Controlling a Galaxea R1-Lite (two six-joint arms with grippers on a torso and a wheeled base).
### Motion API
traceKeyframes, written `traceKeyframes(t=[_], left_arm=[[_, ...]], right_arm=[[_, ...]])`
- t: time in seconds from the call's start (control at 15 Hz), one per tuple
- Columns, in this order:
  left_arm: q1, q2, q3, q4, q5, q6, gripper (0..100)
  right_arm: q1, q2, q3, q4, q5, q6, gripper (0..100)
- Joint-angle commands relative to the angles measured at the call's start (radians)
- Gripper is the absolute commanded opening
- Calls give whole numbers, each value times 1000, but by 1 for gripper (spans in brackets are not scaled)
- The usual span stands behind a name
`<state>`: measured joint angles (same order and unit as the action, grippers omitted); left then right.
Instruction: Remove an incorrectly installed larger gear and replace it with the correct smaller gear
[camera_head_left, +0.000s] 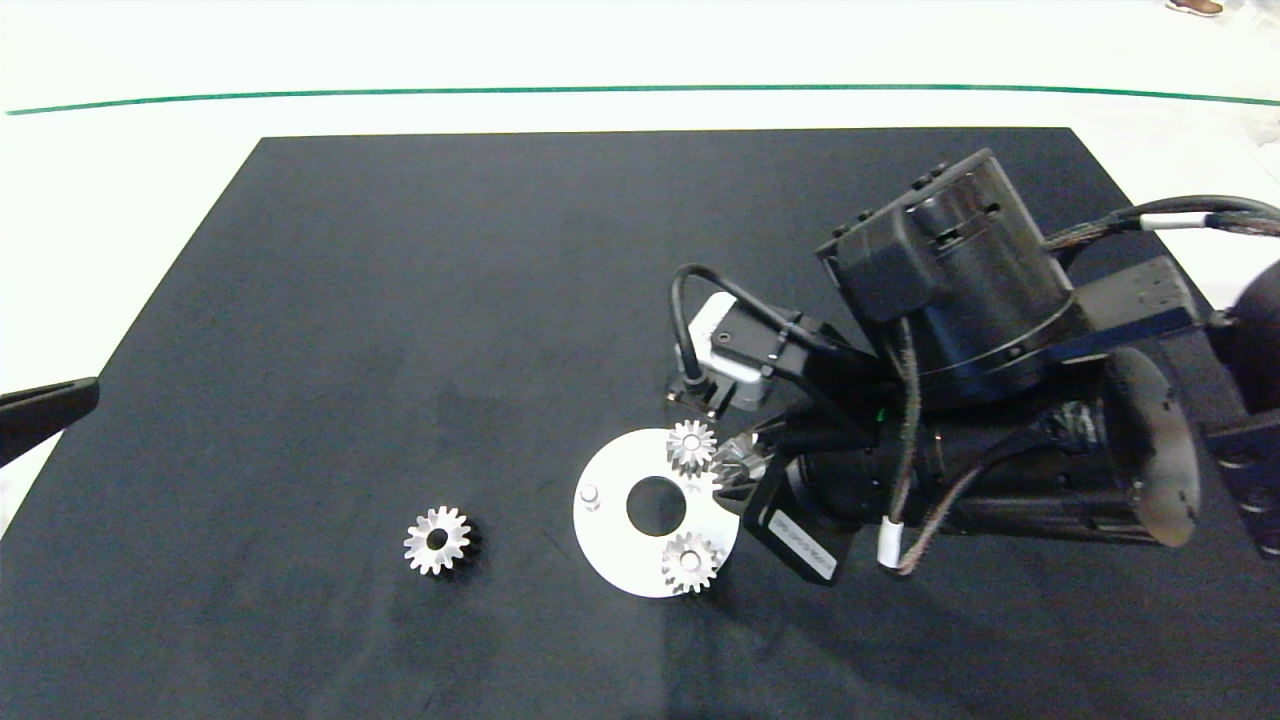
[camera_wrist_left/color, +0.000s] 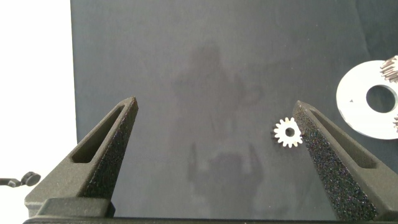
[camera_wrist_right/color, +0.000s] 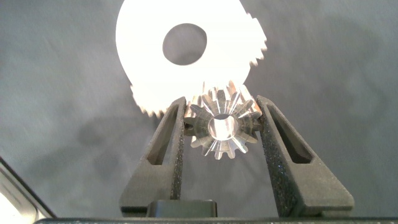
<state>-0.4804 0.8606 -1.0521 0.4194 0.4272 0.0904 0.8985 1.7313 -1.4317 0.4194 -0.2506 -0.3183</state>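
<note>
Right end effector (camera_wrist_right/color: 221, 127) grasping a gear (camera_wrist_right/color: 222, 127), apparently the smaller one, just beside the white disc (camera_head_left: 610, 530); left end effector (camera_wrist_left/color: 214, 134) released; next, seating it.

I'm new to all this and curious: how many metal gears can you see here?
4: one lone gear on the black mat, two on the white disc, at its far edge and its near edge, and one clamped in the right hand beside the disc.

Overhead, the head camera looks down on the black table (camera_head_left: 400, 300). The left wrist camera sits high, the right one low (very close) facing the white disc (camera_head_left: 610, 530), which apparently appears in all three views.
</note>
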Motion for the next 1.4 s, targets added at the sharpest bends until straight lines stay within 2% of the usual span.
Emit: traceKeyframes(t=[0.07, 0.33, 0.47, 0.67, 0.87, 1.2, 1.4], left_arm=[[-1, -2, 0, 2, 4, 2, 100], [-1, -2, 1, 4, 4, 2, 100], [-1, -2, 1, 4, 4, 2, 100], [-1, -2, 1, 4, 2, 2, 100], [-1, -2, 1, 4, 4, 3, 100], [-1, -3, 3, 4, 4, 5, 100], [-1, -2, 3, 4, 4, 5, 100]], right_arm=[[36, 129, -88, -1, 1, 8, 25], [48, 197, -196, 18, 2, 18, 25], [65, 218, -286, 102, 4, 19, 25], [82, 254, -371, 154, 2, 19, 25], [85, 314, -480, 225, 2, 35, 25], [91, 381, -568, 312, 4, 38, 25], [91, 415, -568, 325, 4, 38, 25]])
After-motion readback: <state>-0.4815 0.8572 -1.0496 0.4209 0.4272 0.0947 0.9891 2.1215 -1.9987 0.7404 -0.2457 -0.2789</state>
